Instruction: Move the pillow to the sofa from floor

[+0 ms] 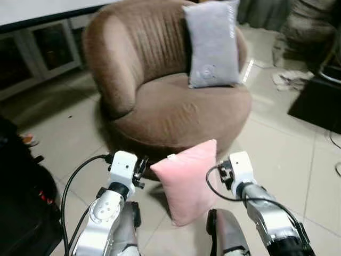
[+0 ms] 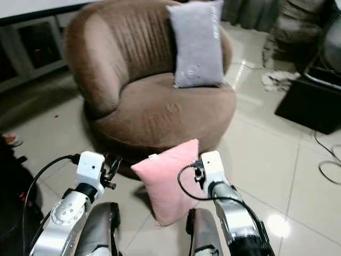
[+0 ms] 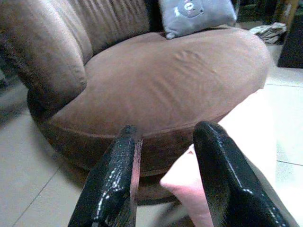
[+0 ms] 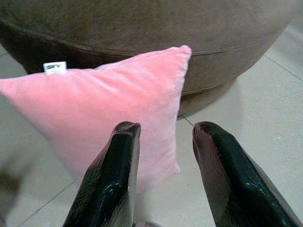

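Pink pillow (image 1: 187, 181): soft velvety cover, plump rectangle, small white tag at its upper seam. It sits between the two arms, just in front of the sofa base, over the tiled floor (image 1: 287, 160). Cannot tell whether its lower corner rests on the tiles or is lifted.

Sofa (image 1: 160, 90): round tub shape, brown plush fabric, vertical ribbing on the curved backrest, flat seat cushion with faint creases. On the seat, one grey pillow (image 1: 212, 44), rectangular, leaning upright against the backrest, small printed figure near its lower edge.

Left pincer (image 3: 165, 156): in its wrist view, two glossy black fingers stand moderately apart with nothing between them, pointing at the sofa's front edge; the pink pillow's corner shows just beyond the gap. From the head views, the white wrist block sits just beside the pillow's left edge.

Right pincer (image 4: 163, 146): fingers likewise parted, not gripping anything, pointing at the pink pillow's face, close to it. Whether the tips touch the fabric cannot be told.

Floor: pale glossy tiles with reflections. Black box (image 1: 317, 101) to the right, crumpled cloth (image 1: 290, 80) beyond it. Dark bag (image 1: 21, 192) at the left edge. Glass-fronted low cabinet (image 1: 37, 53) behind the sofa at left.
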Robot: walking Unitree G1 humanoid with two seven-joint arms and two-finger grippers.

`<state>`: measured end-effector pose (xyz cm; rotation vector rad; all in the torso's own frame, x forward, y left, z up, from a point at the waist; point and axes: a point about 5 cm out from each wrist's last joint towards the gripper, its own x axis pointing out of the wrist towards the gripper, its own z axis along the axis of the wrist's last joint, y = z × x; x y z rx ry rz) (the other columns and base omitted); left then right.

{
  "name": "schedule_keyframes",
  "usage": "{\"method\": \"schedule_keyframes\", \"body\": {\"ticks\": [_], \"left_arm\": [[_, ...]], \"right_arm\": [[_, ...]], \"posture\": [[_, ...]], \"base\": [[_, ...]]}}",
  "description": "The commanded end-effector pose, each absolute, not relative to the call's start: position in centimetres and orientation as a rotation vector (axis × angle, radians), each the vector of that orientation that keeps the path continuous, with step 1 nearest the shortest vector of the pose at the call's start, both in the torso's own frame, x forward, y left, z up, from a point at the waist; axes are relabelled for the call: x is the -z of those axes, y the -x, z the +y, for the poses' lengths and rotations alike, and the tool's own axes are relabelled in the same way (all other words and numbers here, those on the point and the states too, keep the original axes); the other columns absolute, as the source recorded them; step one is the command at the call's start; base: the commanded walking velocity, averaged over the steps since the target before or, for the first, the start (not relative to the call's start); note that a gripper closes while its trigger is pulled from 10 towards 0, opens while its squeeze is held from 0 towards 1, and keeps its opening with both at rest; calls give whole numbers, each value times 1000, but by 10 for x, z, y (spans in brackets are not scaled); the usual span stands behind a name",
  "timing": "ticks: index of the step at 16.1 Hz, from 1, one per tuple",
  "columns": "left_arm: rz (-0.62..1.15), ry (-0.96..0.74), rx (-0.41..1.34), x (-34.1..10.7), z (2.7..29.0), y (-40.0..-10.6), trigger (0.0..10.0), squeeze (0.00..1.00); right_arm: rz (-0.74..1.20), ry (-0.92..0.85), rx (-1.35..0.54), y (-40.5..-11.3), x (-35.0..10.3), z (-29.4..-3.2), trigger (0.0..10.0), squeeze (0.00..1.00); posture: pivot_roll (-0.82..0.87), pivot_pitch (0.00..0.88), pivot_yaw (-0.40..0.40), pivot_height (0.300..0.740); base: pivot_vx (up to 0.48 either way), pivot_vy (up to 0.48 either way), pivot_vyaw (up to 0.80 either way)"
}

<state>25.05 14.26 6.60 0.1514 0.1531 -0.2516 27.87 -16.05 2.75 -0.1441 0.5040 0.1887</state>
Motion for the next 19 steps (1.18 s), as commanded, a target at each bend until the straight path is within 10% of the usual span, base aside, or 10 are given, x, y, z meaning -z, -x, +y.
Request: {"method": "schedule_keyframes", "body": {"ticks": [1, 3, 4, 10, 19], "left_arm": [[139, -167, 243, -70, 145, -251, 10000, 0], [127, -177, 228, -73, 151, -253, 10000, 0], [119, -196, 231, -78, 158, -257, 10000, 0], [62, -310, 237, -125, 191, -286, 10000, 0], [66, -280, 223, -165, 197, -246, 10000, 0]], "right_arm": [[474, 148, -186, -286, -33, -163, 10000, 0], [449, 136, -201, -296, -37, -158, 10000, 0], [437, 99, -233, -312, -42, -150, 10000, 1000], [498, -70, -178, -367, -80, -144, 10000, 1000], [540, -29, -145, -377, -92, -141, 10000, 1000]], "posture": [[39, 0, -18, 554], [48, 0, -1, 554], [59, 0, 8, 554], [206, 180, -49, 554], [317, 412, -58, 554]], "base": [[0, 0, 0], [0, 0, 0], [0, 0, 0], [0, 0, 0], [0, 0, 0]]}}
